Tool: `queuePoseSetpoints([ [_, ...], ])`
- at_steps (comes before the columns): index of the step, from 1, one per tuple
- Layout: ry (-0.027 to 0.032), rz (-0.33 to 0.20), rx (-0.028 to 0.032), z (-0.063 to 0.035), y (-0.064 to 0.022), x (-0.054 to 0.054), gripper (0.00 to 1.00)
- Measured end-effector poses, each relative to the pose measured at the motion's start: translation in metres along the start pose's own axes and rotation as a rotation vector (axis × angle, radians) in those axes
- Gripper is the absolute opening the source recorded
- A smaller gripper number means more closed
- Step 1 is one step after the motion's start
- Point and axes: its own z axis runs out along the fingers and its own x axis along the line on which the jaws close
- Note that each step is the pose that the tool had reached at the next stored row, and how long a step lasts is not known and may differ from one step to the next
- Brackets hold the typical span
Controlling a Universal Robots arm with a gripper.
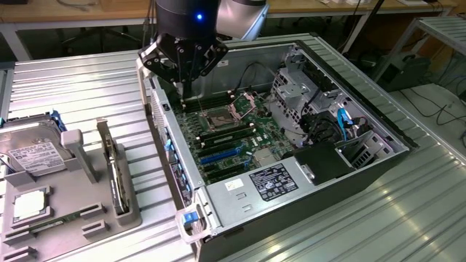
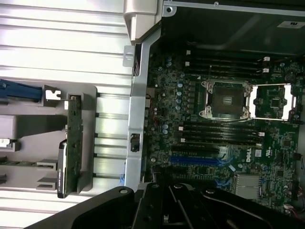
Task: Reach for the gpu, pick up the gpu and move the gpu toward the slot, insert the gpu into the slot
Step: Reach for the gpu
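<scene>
Ribbing runs across the shiny metal counter (image 1: 407, 218), with wooden workbenches (image 1: 87, 11) and cables behind. An open computer case (image 1: 364, 93) lies on it, motherboard (image 1: 240, 136) exposed. The arm (image 1: 187, 22) hangs over the case's far corner, jaws pressed together and empty. The gpu (image 1: 115, 169) stands on edge in a gray holder (image 1: 135, 213), well apart from the jaws, toward the exterior view's left.

Bright light from above, hard glare on metal.
The ribbed table (image 1: 407, 218) flares white; the computer case (image 1: 233, 71) is shadowed inside; a blue lamp (image 1: 198, 16) glows on the arm (image 1: 178, 24).
</scene>
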Motion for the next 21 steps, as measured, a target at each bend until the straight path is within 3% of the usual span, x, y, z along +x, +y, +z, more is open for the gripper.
queuePoseSetpoints([
  [21,0.0054,0.0,-0.0004,0.001,-0.0118,0.01,0.1],
])
